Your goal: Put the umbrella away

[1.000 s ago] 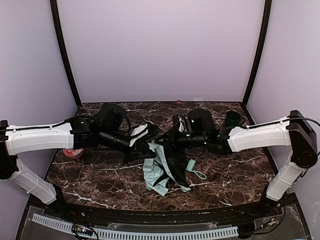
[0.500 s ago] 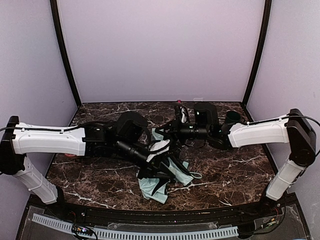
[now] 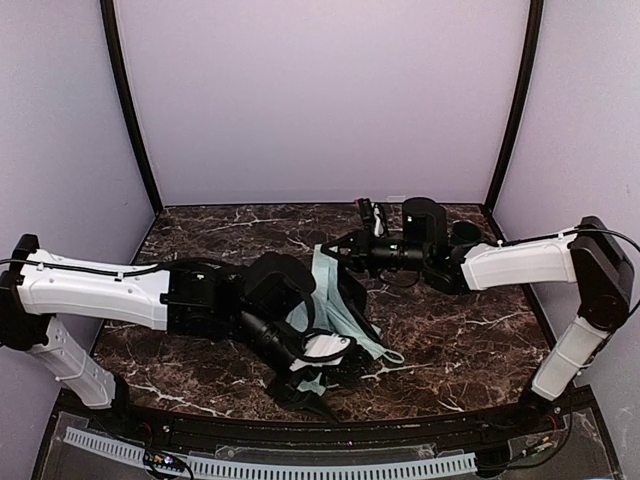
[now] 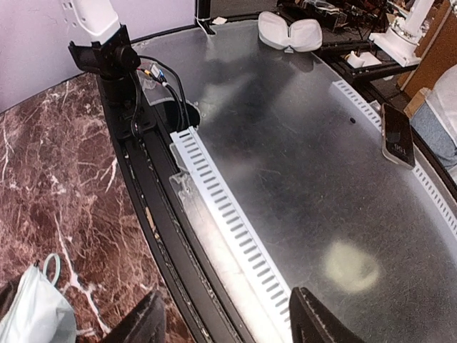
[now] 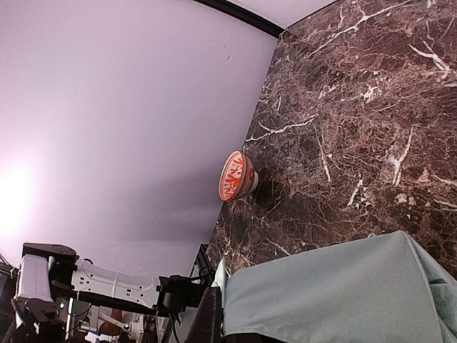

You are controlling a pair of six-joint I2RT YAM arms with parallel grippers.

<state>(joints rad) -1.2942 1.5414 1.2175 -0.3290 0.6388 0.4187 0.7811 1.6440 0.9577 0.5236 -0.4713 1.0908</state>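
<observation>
**Umbrella caught at one end, other jaws wide open**

The umbrella (image 3: 335,300) was seen around the middle of the marble counter (image 3: 470,330), not folded up at all. Its pale mint canopy was pulled out in a long strip from the back of the counter towards the near edge, with black lining showing along the sides.

The far end of the fabric was lifted up to the right jaws, which were pressed together and looked to be pinching the canopy there. In the right wrist view the mint cloth (image 5: 335,293) was bunched right at the bottom of the picture. Exactly how much fabric was caught couldn't be made out. The right arm (image 3: 520,262) was stretched in from the right side.

The left arm (image 3: 90,290) was reached across to the near-centre of the counter, beside the lower end of the umbrella. The left jaws were spread apart with nothing between them. In the left wrist view they were pointed out past the counter edge, over a white slotted cable duct (image 4: 228,221). Only a corner of mint fabric (image 4: 36,318) was visible at the lower left.

A red-and-white bowl (image 5: 236,176) was spotted against the wall on the left side. A dark mug (image 3: 463,232) was sat at the back right, behind the right arm.
</observation>
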